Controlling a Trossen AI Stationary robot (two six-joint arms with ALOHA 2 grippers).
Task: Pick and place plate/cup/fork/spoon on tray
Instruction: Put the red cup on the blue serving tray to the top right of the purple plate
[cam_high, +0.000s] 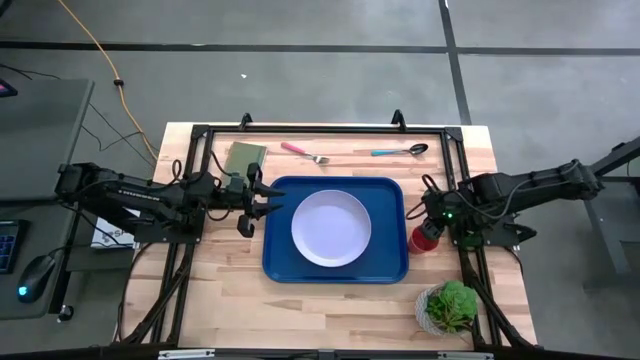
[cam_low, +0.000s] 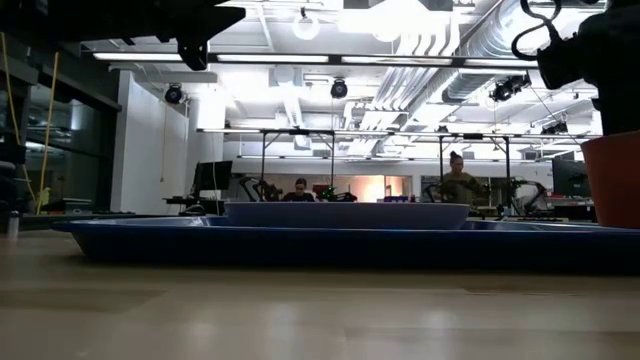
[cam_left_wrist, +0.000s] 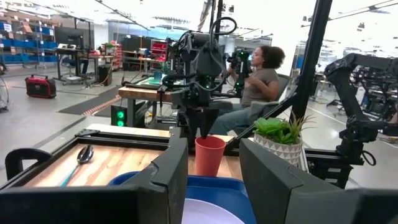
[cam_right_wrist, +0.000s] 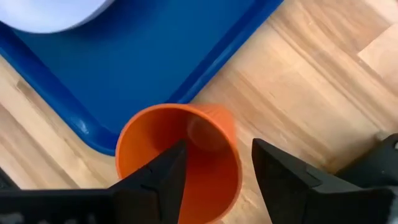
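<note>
The pale plate (cam_high: 331, 228) lies on the blue tray (cam_high: 385, 265). The red cup (cam_high: 424, 239) stands upright on the table just off the tray's right edge. My right gripper (cam_high: 431, 224) is open above it, pointing down. In the right wrist view one finger (cam_right_wrist: 163, 177) is over the cup's opening (cam_right_wrist: 186, 155) and the other (cam_right_wrist: 280, 180) is outside its wall. I see no touch. My left gripper (cam_high: 262, 208) is open and empty at the tray's left edge. The pink-handled fork (cam_high: 304, 153) and teal-handled spoon (cam_high: 400, 151) lie on the table beyond the tray's far edge.
An olive-green pad (cam_high: 245, 157) lies at the far left next to the fork. A potted plant (cam_high: 450, 306) stands at the near right corner. Black frame rails run along the table's left, right and far sides. People sit in the room beyond the table (cam_left_wrist: 258, 78).
</note>
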